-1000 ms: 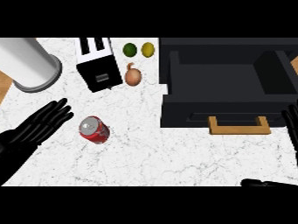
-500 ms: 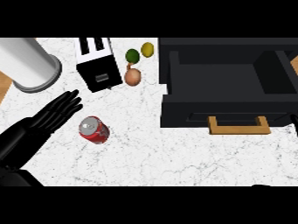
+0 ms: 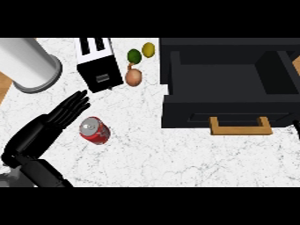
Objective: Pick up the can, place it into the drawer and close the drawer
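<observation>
can [image 3: 95,131] on counter | left robot hand [image 3: 53,120] open, just beside it

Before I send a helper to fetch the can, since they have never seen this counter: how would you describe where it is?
Start at the big white cylinder at the counter's far left, then come toward the near edge past the black toaster. The can stands upright on the white marble, just right of the left robot hand. It is the only red thing there, with a silver top.
</observation>
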Tool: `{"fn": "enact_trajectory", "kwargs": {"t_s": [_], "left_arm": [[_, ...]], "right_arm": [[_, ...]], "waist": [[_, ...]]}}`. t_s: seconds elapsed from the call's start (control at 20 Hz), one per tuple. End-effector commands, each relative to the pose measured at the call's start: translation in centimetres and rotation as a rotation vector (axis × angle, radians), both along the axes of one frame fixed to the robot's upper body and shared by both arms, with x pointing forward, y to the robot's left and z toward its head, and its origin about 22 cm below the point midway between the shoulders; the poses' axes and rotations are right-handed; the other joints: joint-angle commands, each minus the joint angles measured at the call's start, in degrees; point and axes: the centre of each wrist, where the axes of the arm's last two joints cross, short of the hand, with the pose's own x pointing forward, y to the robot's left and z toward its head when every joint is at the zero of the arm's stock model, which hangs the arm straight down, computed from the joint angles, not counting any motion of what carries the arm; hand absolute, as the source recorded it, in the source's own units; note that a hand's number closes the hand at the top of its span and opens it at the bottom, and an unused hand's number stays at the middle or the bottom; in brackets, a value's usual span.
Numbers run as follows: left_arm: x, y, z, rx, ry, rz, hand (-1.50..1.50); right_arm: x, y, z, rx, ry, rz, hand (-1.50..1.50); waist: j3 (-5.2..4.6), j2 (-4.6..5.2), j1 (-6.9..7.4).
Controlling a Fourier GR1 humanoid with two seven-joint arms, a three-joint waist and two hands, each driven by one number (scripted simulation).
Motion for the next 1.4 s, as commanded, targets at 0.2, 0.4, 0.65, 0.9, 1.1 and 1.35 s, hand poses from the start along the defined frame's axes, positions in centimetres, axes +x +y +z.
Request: {"fn": "enact_trajectory", "kwargs": {"t_s": [0.2,0.4,0.65,0.9,1.1,1.35], "left_arm": [[0.7,0.7,-5.1,0.017,0.002,0.035,-1.50],[2.4,0.4,-5.1,0.037,0.004,0.052,-1.50],[2.1,3.6,-7.6,0.036,0.018,0.068,-1.50],[1.4,2.2,-9.0,0.066,0.017,0.086,-1.50],[3.8,4.4,-9.6,0.075,0.009,0.085,-1.50],[3.5,4.9,-11.1,0.051,0.039,0.070,-1.50]], "right_arm": [[1.1,0.4,-0.3,0.002,-0.002,0.001,-1.50],[2.0,0.0,0.5,0.009,-0.003,0.016,-1.50],[1.5,0.3,-1.1,-0.012,-0.010,0.022,-1.50],[0.9,-2.2,-2.3,-0.002,0.003,0.003,-1.50],[1.1,1.8,1.3,0.012,-0.018,0.020,-1.50],[0.5,1.1,-0.6,-0.004,-0.009,0.010,-1.50]], "waist": [[-0.02,0.03,-0.01],[-0.01,0.03,0.02],[-0.02,0.04,0.00],[0.01,0.00,0.07],[-0.03,0.04,-0.15],[-0.01,0.02,-0.08]]}}
